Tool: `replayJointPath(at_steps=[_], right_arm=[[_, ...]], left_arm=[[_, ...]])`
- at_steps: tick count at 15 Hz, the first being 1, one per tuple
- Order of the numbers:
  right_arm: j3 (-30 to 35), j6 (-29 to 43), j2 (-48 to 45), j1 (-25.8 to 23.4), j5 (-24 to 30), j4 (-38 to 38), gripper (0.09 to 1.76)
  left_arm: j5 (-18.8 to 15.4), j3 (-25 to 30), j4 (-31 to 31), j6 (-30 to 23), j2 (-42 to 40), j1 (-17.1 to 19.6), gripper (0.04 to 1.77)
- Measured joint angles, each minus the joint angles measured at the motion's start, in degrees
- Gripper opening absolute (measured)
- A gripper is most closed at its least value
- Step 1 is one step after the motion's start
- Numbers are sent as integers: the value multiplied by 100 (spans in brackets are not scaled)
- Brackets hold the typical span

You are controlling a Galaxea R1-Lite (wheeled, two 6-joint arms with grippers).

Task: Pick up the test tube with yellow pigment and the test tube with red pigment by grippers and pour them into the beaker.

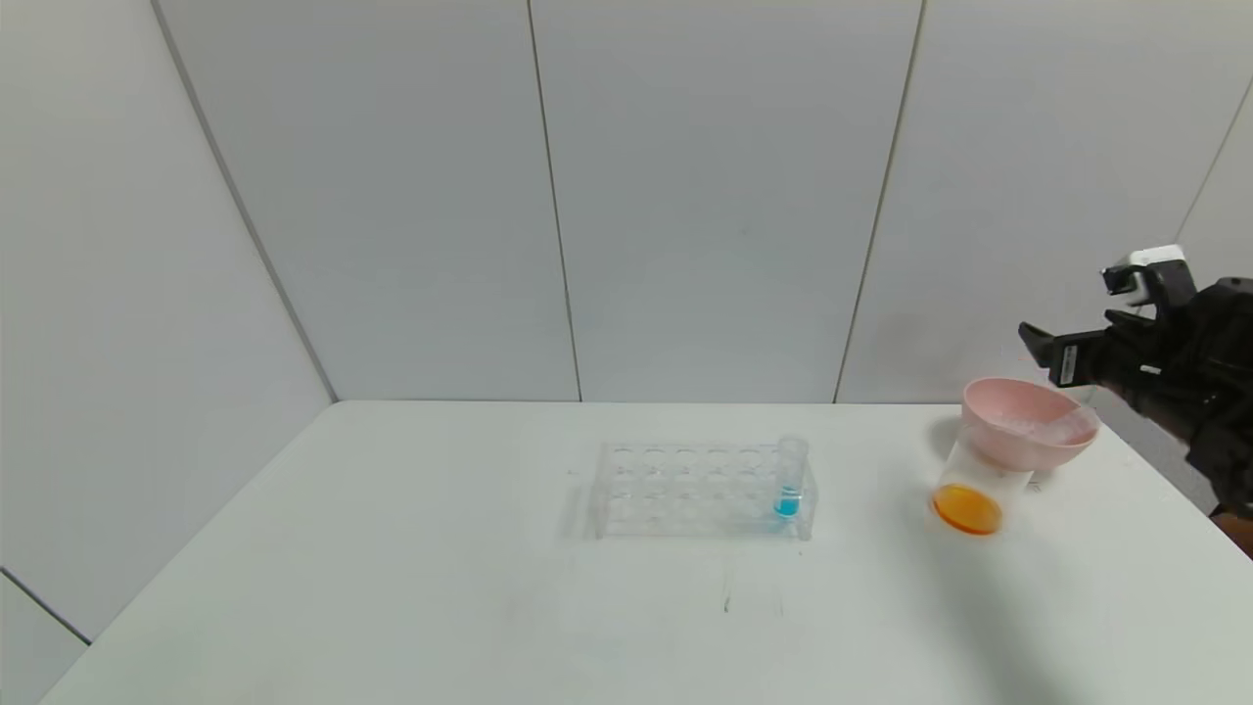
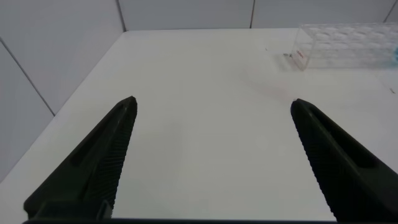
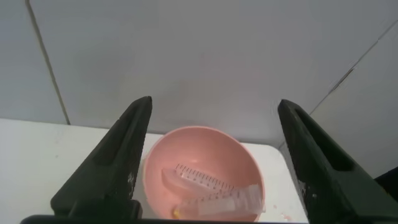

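Both pincers open and empty; two tubes lie in the funnel on the beaker.

Well left of the beaker, the left pincer (image 2: pixel 211 162) hangs over bare white desk (image 1: pixel 392 587), fingers spread wide, holding nothing. Also left of the beaker stands the clear tube rack (image 1: pixel 700 490), with one tube of blue liquid (image 1: pixel 789 480) upright in its end nearest the beaker. The beaker (image 1: pixel 974 490) holds orange liquid at its bottom and carries a pink funnel (image 1: pixel 1028 423) on its rim. Two clear test tubes (image 3: pixel 208 190) lie inside the funnel bowl; which held yellow and which red cannot be told. Just right of and above the beaker, the right pincer (image 3: pixel 211 162) hovers wide open, touching nothing.
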Motion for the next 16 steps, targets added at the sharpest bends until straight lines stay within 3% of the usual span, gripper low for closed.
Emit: replayJointPath(at_steps=[4, 7, 12, 16], right_arm=[[177, 11, -1441, 37, -1, 265, 155], [457, 27, -3150, 50, -289, 1034, 160], [1075, 321, -6540, 65, -856, 3234, 165], [1485, 585, -9005, 458, -1239, 5433, 168]], left_arm=[[0, 0, 0, 0, 0, 0, 176], [0, 0, 0, 0, 0, 0, 176], [0, 0, 0, 0, 0, 0, 176], [0, 0, 0, 0, 0, 0, 176]])
